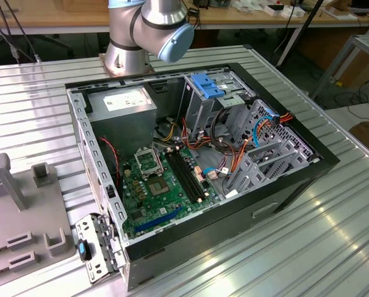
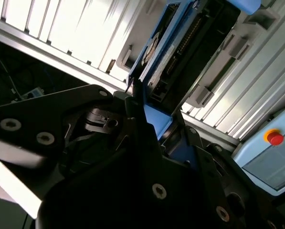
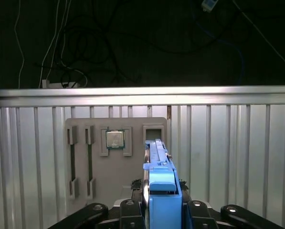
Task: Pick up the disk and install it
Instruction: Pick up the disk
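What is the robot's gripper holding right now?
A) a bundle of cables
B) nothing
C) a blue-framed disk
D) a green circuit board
C: in the first wrist view the gripper is shut on the blue-framed disk, seen edge-on.

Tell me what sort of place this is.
Probably a robotics lab bench: a robot arm mounted on a ribbed metal table, an open computer case on it, the gripper holding the disk.
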`<state>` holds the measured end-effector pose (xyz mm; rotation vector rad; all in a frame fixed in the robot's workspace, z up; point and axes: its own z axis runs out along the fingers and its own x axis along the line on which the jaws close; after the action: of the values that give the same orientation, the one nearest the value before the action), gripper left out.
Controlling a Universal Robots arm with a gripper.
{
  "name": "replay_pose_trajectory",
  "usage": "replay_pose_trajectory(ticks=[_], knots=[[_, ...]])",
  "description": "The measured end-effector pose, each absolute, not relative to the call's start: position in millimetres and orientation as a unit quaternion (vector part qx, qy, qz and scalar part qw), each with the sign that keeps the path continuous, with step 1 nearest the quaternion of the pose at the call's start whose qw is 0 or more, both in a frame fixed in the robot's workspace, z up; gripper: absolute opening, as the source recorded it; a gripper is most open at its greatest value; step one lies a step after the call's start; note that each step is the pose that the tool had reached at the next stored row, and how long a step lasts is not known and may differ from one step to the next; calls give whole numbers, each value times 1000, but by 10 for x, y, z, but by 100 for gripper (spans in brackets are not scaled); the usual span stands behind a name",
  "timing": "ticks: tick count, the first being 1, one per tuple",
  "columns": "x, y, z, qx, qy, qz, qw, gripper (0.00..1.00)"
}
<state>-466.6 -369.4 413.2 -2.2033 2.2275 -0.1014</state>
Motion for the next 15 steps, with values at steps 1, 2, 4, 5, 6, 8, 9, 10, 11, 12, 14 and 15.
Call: replay_pose_trajectory(ticks=[1, 2, 4, 5, 6, 8, 9, 10, 11, 12, 14, 15], knots=[[-4666, -3694, 4153, -703, 711, -32, 4, 37], [-4666, -3694, 4167, -703, 711, -32, 4, 37], [-4666, -3694, 4208, -703, 711, -32, 3, 37], [-4666, -3694, 4223, -703, 711, -32, 4, 37], [-4666, -3694, 4239, -703, 711, -32, 4, 37], [-4666, -3694, 4291, -703, 711, -32, 3, 37], [-4666, -3694, 4306, -703, 711, -32, 3, 37], [-4666, -3694, 4323, -703, 711, -32, 3, 37], [-4666, -3694, 4337, -703, 711, -32, 3, 37], [-4666, -3694, 4354, -703, 711, -32, 3, 37], [-4666, -3694, 4388, -703, 711, -32, 3, 37], [-4666, -3694, 4406, -703, 711, -32, 3, 37]])
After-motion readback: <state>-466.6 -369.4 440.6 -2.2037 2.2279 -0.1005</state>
